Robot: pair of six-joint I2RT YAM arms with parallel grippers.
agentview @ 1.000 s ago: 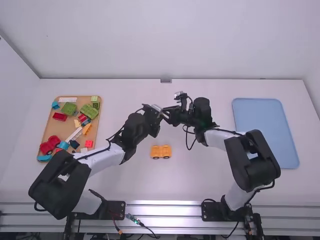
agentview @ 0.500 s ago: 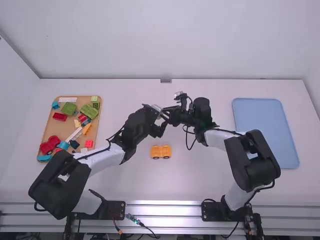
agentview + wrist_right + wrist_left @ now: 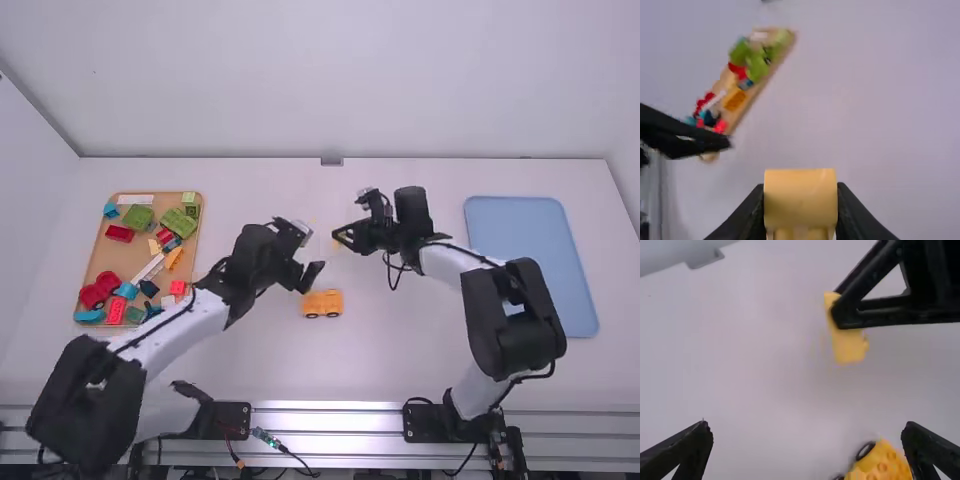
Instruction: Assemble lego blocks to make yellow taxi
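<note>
Stretching below a pale wall, the white bench carried the wheeled yellow base near its middle, long axis side to side! The left claw, the nearer one, gaped wide just beside it. And the right claw, clamped on a yellow block, hung beyond; joining them probably meant coming back robotward, slightly left!
</note>
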